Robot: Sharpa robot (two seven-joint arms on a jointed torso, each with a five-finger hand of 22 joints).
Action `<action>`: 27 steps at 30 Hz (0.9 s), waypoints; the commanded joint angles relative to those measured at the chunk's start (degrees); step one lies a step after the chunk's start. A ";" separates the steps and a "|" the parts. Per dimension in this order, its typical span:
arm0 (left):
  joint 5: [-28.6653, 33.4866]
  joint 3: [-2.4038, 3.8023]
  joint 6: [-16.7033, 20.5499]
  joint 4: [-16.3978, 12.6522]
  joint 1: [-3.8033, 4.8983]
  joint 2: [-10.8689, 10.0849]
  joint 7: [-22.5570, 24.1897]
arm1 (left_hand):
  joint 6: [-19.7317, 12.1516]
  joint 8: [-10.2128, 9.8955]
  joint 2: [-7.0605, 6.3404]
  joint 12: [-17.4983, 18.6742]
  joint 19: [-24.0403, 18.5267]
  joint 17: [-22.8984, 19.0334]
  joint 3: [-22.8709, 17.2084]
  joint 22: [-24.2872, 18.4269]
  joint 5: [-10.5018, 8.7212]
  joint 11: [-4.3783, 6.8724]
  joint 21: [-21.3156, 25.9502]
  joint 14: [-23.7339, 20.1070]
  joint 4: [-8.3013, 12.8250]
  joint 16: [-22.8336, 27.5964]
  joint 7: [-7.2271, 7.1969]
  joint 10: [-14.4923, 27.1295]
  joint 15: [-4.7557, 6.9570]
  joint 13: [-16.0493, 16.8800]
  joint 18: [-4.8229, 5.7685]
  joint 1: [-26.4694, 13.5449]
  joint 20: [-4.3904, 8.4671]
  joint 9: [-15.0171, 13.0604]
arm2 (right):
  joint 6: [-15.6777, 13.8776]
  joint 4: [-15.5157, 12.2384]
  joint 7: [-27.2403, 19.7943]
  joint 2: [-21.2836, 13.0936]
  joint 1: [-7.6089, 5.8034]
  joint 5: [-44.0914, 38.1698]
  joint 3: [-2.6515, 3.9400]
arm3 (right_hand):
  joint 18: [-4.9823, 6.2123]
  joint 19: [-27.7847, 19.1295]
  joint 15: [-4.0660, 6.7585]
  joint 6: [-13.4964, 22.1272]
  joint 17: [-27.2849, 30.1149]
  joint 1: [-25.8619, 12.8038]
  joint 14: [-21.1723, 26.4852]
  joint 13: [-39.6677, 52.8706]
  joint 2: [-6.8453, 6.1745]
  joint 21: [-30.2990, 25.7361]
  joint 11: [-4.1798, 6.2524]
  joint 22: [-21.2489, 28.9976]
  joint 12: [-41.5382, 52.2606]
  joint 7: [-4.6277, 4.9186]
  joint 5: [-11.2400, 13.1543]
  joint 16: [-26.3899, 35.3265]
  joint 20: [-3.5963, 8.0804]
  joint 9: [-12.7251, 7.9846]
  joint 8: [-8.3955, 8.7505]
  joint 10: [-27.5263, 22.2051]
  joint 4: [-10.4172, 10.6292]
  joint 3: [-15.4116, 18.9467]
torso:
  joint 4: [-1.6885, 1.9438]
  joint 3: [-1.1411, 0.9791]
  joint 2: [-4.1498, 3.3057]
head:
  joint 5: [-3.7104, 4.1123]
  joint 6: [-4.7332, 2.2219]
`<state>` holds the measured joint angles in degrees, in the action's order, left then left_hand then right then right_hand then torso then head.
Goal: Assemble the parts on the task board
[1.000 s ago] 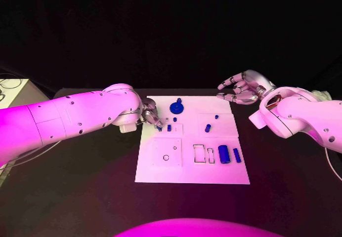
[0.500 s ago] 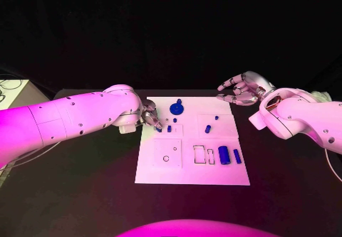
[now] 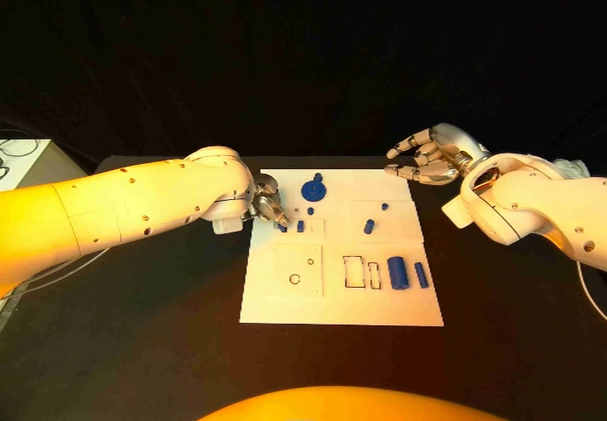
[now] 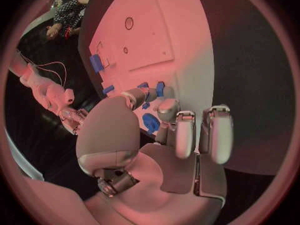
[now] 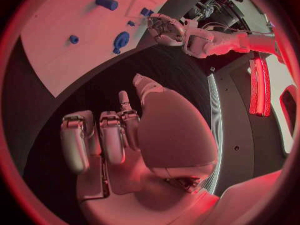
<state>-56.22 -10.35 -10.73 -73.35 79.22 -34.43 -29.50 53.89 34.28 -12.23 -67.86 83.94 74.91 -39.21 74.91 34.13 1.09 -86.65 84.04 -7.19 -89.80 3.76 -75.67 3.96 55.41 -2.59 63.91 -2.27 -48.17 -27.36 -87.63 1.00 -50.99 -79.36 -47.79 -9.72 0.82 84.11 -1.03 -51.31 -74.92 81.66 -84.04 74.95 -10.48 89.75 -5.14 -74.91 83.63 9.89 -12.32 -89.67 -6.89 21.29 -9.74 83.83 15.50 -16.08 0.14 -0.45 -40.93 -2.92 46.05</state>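
The left hand (image 3: 267, 206) sits at the left edge of the board (image 3: 294, 307), toward its far end, fingers bunched over a small blue peg (image 3: 281, 225). From the wrist view its fingertips (image 4: 164, 103) appear to pinch a blue piece there, likely so that it can be stood in a hole close by; whether the piece is fully lifted off the board I cannot tell. A second peg (image 3: 300, 226) stands just beside it, and the blue gear (image 3: 312, 189) lies a little farther in on the board's far end.

The right hand (image 3: 428, 156) hovers off the board's far right corner, above the desk (image 3: 152, 333), fingers loosely curled and apart, holding nothing, probably parked clear to leave room. The cylinder (image 3: 397, 274) and bar (image 3: 420, 276) lie near the board's right edge, not yet seated.
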 commanded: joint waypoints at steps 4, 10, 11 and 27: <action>0.44 -0.27 -4.03 0.04 -0.38 0.66 -0.75 | 0.99 -0.15 0.16 -0.44 1.23 15.09 -8.98 8.53 0.34 0.13 0.01 5.96 9.30 -0.20 -0.56 -0.63 0.45 0.86 0.87 0.09 0.29 0.14 | 0.68 -0.11 -0.54 -0.02 0.03 -0.19 0.01 | -0.72 5.71 0.37 0.49 -14.20 -0.66 -5.72 9.24 -0.07 -0.13 0.13 -14.84 -0.15 -0.04 0.02 0.11 0.35 0.04 -0.23 -0.21 0.00 -0.22 | -0.03 0.02 -0.03 | 0.06 0.26; 0.74 -0.29 -3.18 0.37 -0.40 1.14 -0.91 | 1.46 -0.09 0.54 -1.16 1.26 15.09 -8.04 8.59 0.23 0.32 0.02 5.96 8.06 -0.20 -0.90 -1.47 0.53 2.05 0.89 -1.25 0.25 0.02 | 0.63 -0.17 -0.58 -0.04 0.03 -0.20 0.01 | -0.72 5.71 0.37 0.49 -14.20 -0.66 -5.72 9.24 -0.07 -0.13 0.13 -14.84 -0.15 -0.04 0.02 0.11 0.35 0.04 -0.23 -0.21 0.00 -0.22 | -0.09 -0.01 -0.03 | 0.13 0.31; 0.74 -0.29 -2.80 0.44 -0.40 1.25 -0.96 | 1.50 -0.07 0.59 -1.25 1.29 15.09 -7.69 8.63 0.14 0.40 0.01 5.96 7.76 -0.20 -0.99 -1.61 0.56 2.20 0.90 -1.59 0.27 -0.03 | 0.61 -0.18 -0.59 -0.04 0.03 -0.20 0.01 | -0.72 5.71 0.37 0.49 -14.20 -0.66 -5.72 9.24 -0.07 -0.13 0.13 -14.84 -0.15 -0.04 0.02 0.11 0.35 0.04 -0.23 -0.21 0.00 -0.22 | -0.07 -0.04 -0.04 | 0.19 0.34; -0.24 -0.40 -0.53 1.33 -0.43 1.90 -1.43 | 1.73 -0.56 0.71 -1.02 1.42 15.09 -0.05 8.73 -1.39 1.02 0.14 5.96 3.34 -0.20 -1.91 -1.89 1.11 2.63 0.94 -5.25 0.77 -0.15 | 0.54 -0.28 -0.72 -0.06 0.03 -0.19 0.01 | -0.70 5.67 0.38 0.58 -14.17 -0.87 -5.71 9.15 -0.07 -0.21 0.15 -14.79 -0.24 -0.06 0.04 0.13 0.37 0.04 -0.30 -0.29 0.06 -0.35 | 0.01 0.02 0.05 | 0.57 0.57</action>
<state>-56.34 -10.50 -11.09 -71.96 79.21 -32.82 -30.95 55.91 34.02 -11.65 -68.91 83.94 74.91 -38.75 74.91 32.90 2.14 -86.65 84.06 -4.59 -89.79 2.10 -77.53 4.63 57.95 -2.60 59.06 -1.83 -48.49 -27.36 -87.79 0.94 -51.03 -79.35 -47.79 -9.72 0.82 84.11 -1.03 -51.10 -74.91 81.35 -84.04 74.93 -10.79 89.75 -5.14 -74.95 83.63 9.68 -12.32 -89.67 -6.88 21.29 -9.74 83.83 15.50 -16.08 0.14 -0.44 -40.93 -2.40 46.59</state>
